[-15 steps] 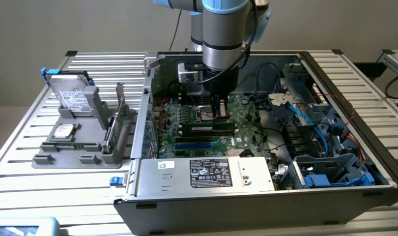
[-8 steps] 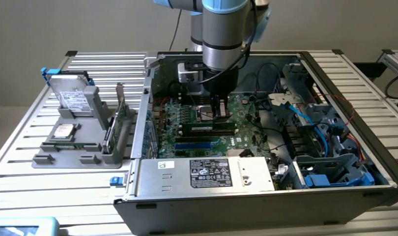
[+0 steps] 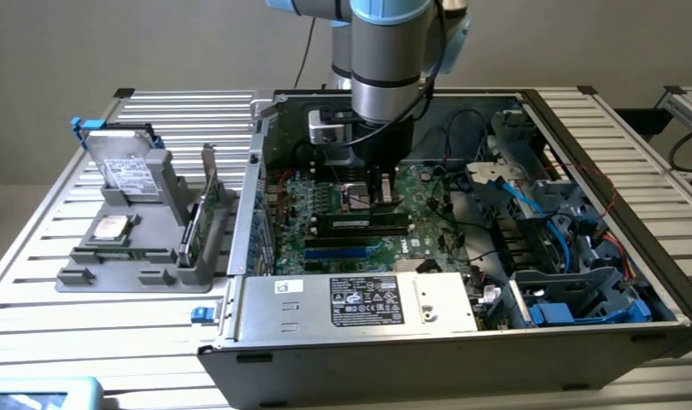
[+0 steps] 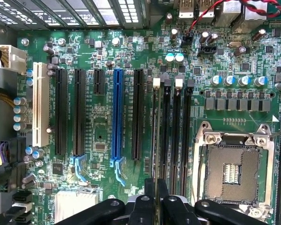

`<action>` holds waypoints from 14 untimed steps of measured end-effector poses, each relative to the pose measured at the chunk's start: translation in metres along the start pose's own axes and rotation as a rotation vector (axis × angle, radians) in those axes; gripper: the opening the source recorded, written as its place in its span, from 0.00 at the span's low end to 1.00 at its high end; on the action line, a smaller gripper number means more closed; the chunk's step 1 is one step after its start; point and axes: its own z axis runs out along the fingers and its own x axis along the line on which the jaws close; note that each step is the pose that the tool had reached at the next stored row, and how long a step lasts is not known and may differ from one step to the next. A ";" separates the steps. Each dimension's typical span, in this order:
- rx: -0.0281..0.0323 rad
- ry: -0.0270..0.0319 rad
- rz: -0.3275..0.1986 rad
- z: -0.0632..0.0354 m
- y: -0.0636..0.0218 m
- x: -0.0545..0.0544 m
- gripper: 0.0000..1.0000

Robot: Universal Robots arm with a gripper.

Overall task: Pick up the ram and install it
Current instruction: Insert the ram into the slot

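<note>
Holding the ram [image 3: 363, 224] on edge over the memory slots [image 4: 175, 126] inside the computer case [image 3: 437, 350].
The gripper [image 4: 156, 190], nearly closed, pinches its upper edge mid-length; the stick looks light, stiff and fragile, so it is best held by its edges, not chips.

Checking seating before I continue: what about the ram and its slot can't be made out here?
- Wrist view: the ram is edge-on and the gripper covers part of it, so its depth in the memory slots is unclear.
- Exterior view: the arm hides the board behind it; slot latches are too small to read.
</note>
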 end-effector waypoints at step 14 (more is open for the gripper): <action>0.0021 0.0000 0.001 0.0025 0.0003 0.000 0.14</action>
